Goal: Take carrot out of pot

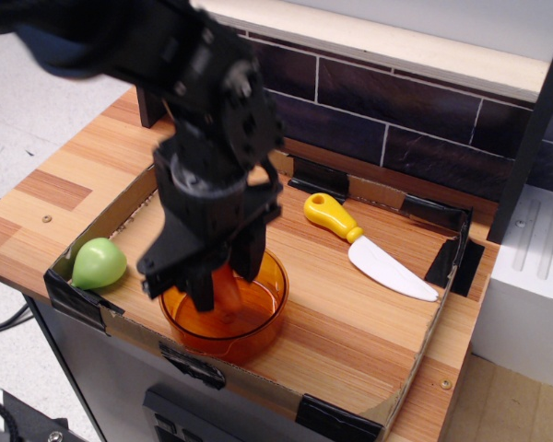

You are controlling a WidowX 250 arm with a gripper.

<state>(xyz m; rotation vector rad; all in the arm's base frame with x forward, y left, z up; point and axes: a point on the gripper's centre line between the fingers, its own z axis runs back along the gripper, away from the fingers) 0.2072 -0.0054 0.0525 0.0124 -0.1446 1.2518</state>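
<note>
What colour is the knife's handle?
Yellow; the knife handle shows clearly in the observation.image view, with a white blade.

We list a green pear-shaped toy (99,262) in the left corner of a shallow cardboard tray (415,373); a toy knife (368,247) with yellow handle and white blade lying flat near the tray's far side, blade toward the right; black tape (335,417) at the tray corners; a wooden tabletop (46,189) under the tray; a dark tiled wall (396,106) behind; a white unit (530,285) at right.
</note>
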